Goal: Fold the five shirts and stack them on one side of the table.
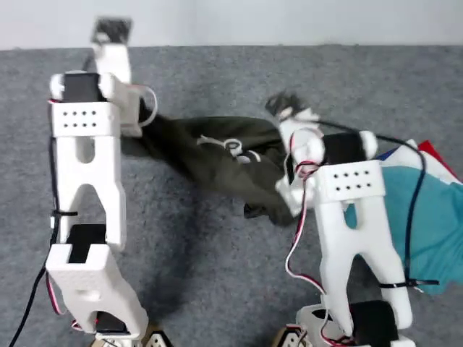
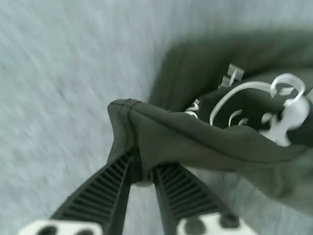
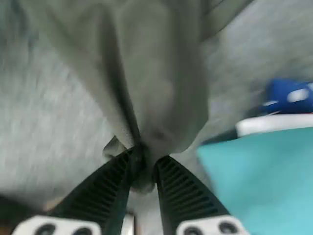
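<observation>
Dark shirt (image 1: 217,155) over grey felt table (image 1: 202,275); pale wall (image 1: 289,22) beyond far edge.

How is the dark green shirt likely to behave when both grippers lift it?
Probably floppy: the dark green shirt bunches into folds where the left gripper and right gripper pinch it. It would likely sag between them, since it looks creased and slack there in the high view. Thin cloth, so probably light.

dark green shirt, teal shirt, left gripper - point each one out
dark green shirt (image 1: 217,163), high view, middle of the bunched cloth
teal shirt (image 1: 438,224), high view, flat front
left gripper (image 2: 143,169), left wrist view, between the fingertips pinching cloth
</observation>
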Available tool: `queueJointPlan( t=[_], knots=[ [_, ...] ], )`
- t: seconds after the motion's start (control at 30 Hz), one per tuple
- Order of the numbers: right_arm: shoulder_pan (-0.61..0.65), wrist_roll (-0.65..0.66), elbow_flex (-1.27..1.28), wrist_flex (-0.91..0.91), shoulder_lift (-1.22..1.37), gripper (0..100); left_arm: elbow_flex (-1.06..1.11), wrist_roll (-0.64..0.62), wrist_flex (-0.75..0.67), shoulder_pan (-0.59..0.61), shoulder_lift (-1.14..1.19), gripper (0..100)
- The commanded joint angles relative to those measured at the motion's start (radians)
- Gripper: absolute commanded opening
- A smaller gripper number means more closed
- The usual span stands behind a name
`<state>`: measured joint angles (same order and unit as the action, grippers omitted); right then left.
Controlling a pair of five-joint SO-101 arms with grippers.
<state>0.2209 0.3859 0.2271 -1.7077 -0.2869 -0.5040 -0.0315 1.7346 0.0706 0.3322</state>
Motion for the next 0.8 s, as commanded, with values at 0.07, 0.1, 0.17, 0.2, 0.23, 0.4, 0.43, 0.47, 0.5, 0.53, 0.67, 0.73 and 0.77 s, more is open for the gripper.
queueJointPlan(
  t=[0.07,0.1,0.17,0.2,0.23,0.4,0.43,0.47,0.5,0.53,0.67,0.73,0.77],
  knots=[
    [0.045,0.103,0.213,-0.031,-0.056,5.0,0.116,-0.002,0.020,-0.032,-0.057,1],
    [0.042,0.098,0.224,-0.033,-0.064,9.1,0.117,-0.002,0.020,-0.034,-0.057,1],
    [0.036,0.048,0.218,-0.053,-0.088,18.5,0.117,-0.002,0.018,-0.035,-0.057,1],
    [0.036,0.032,0.196,-0.062,-0.105,22.5,0.116,-0.002,0.018,-0.035,-0.057,1],
    [0.030,0.020,0.166,-0.068,-0.128,25.1,0.116,-0.002,0.018,-0.035,-0.057,1],
    [-0.030,-0.018,0.003,-0.073,-0.209,25.8,0.117,-0.002,0.018,-0.035,-0.052,1],
    [-0.045,-0.032,0.005,-0.068,-0.205,25.8,0.117,-0.002,0.018,-0.035,-0.052,1],
    [-0.058,-0.044,0.015,-0.056,-0.191,25.8,0.117,-0.002,0.018,-0.035,-0.052,1],
    [-0.070,-0.055,0.044,-0.033,-0.173,25.8,0.117,-0.002,0.018,-0.035,-0.052,1],
    [-0.085,-0.058,0.080,0.001,-0.151,25.8,0.117,-0.002,0.018,-0.035,-0.052,1],
    [-0.124,-0.054,0.244,0.211,-0.048,24.5,0.117,-0.002,0.018,-0.035,-0.052,1],
    [-0.127,-0.054,0.293,0.308,0.007,24.6,0.117,-0.002,0.018,-0.035,-0.051,1],
    [-0.125,-0.054,0.299,0.344,0.035,24.7,0.117,-0.002,0.018,-0.035,-0.051,1]
  ],
)
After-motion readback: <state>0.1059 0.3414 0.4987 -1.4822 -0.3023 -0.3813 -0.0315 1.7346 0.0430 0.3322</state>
